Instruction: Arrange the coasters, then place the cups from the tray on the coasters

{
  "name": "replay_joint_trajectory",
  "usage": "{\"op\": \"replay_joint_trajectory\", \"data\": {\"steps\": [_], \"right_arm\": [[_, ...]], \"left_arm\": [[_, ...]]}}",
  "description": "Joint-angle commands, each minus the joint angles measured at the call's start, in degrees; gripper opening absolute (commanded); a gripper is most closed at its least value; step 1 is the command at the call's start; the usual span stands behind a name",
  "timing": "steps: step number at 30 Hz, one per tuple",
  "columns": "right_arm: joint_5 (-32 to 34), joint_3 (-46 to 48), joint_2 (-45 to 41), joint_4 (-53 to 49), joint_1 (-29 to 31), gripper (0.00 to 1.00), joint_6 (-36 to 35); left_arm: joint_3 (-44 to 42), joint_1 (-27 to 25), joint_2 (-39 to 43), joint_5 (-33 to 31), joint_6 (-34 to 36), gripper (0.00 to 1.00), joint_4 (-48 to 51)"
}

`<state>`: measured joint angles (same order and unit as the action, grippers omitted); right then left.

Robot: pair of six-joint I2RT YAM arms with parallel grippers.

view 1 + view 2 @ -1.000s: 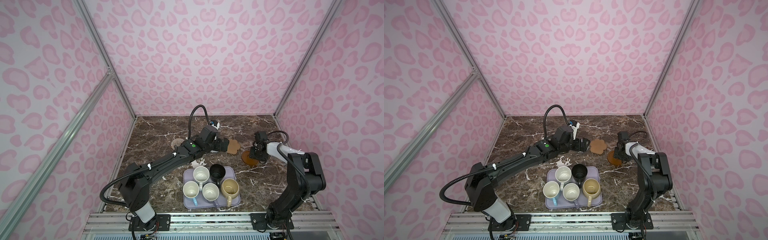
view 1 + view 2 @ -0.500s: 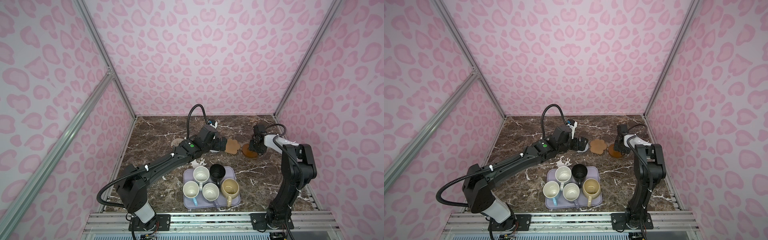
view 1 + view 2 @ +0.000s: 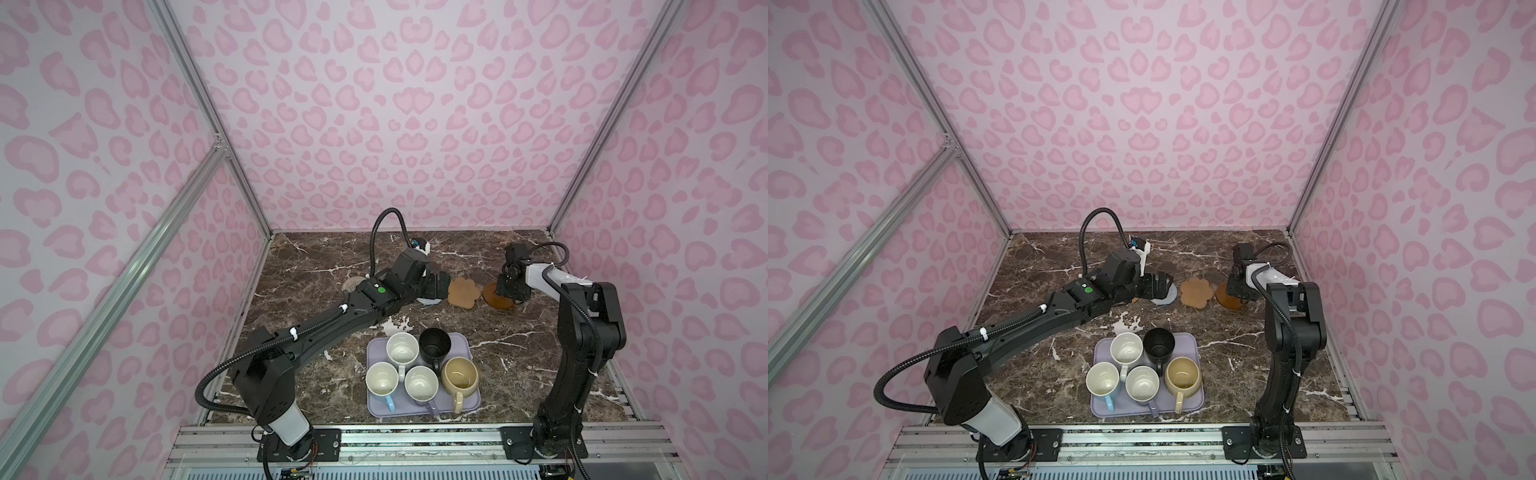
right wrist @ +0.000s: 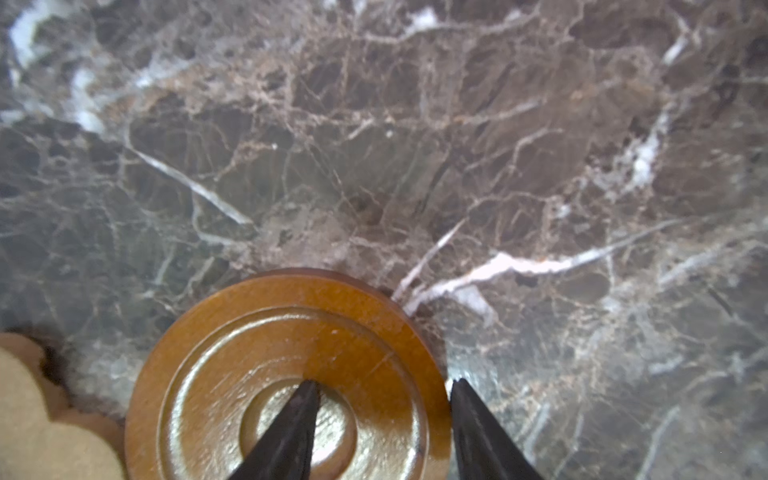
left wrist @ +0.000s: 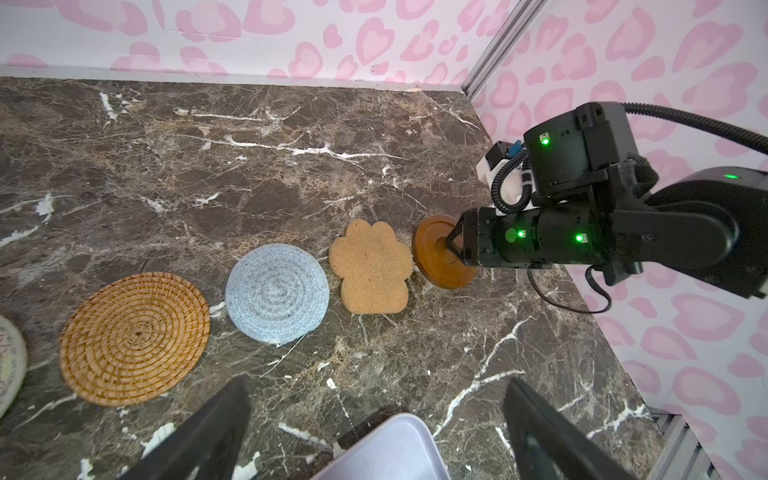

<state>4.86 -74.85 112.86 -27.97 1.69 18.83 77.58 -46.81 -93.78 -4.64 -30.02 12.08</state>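
Five coasters lie in a row on the marble: white [image 5: 8, 365], orange rattan [image 5: 135, 338], grey-blue [image 5: 277, 293], tan flower [image 5: 371, 268] and brown disc [image 5: 440, 257]. My right gripper [image 4: 384, 384] is shut on the brown disc [image 4: 286, 374], with one finger in its centre hollow and the other outside its rim. My left gripper [image 5: 376, 386] hangs wide open and holds nothing, above the grey-blue coaster [image 3: 1165, 299] in a top view. The lavender tray [image 3: 461, 345] near the front carries the white [image 3: 402, 349], black [image 3: 434, 344], light blue [image 3: 381, 378], lavender-grey [image 3: 421, 384] and beige [image 3: 459, 376] cups.
Pink patterned walls close in the marble table [image 3: 324, 266] on three sides. The right wall [image 5: 665, 332] stands close behind the right arm. A metal rail [image 3: 415, 440] runs along the front edge. The left arm [image 3: 332, 320] stretches diagonally over the table's left half.
The right gripper has drawn the brown disc toward the back wall, beside the tan flower coaster. The left arm has barely shifted.
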Motion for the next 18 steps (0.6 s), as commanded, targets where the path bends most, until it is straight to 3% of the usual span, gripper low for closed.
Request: {"op": "replay_joint_trajectory", "data": {"steps": [1, 7, 18], "right_arm": [[0.65, 0.39, 0.62, -1.38, 0.61, 0.53, -0.62], [1.94, -0.85, -1.69, -0.90, 1.85, 0.65, -1.66], [10.22, 1.33, -19.09, 0.20, 10.83, 0.84, -2.65]], "left_arm": [[-1.72, 0.05, 0.84, -0.41, -0.57, 0.97, -1.46], [-3.44, 0.54, 2.46, 0.61, -1.40, 0.97, -1.84], [-9.23, 0.74, 11.42, -3.49, -2.41, 0.97, -1.86]]}}
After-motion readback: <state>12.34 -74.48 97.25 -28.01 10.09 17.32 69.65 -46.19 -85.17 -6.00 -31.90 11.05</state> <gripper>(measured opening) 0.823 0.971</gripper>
